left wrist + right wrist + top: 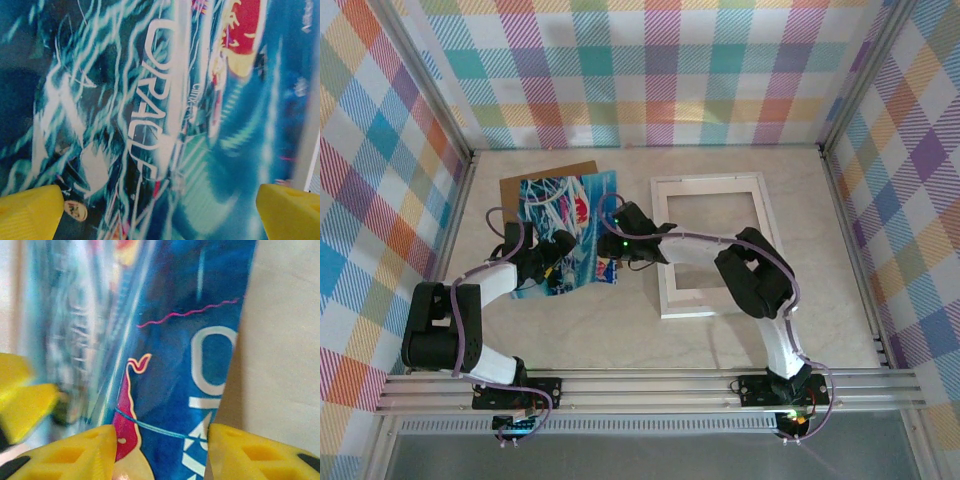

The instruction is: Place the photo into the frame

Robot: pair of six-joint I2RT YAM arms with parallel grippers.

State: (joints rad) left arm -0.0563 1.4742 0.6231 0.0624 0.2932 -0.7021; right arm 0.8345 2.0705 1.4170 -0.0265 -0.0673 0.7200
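Observation:
The photo (565, 205), a blue and teal print with white streaks and red patches, lies bent left of centre, partly on a brown board (548, 176). The frame (710, 181), white-bordered, lies to its right. My left gripper (552, 268) hovers over the photo's near part, and its yellow fingertips (30, 212) stand wide open above the print (160, 115). My right gripper (613, 233) is at the photo's right edge. Its jaws (162, 455) are apart, one finger over the print (180, 365), the other at the print's edge beside bare table.
The right arm's forearm crosses the frame's left border. Plaid walls close in the table on three sides. Another yellow fingertip (25, 400) shows at the left of the right wrist view. Bare tabletop (620, 330) lies in front of the photo and frame.

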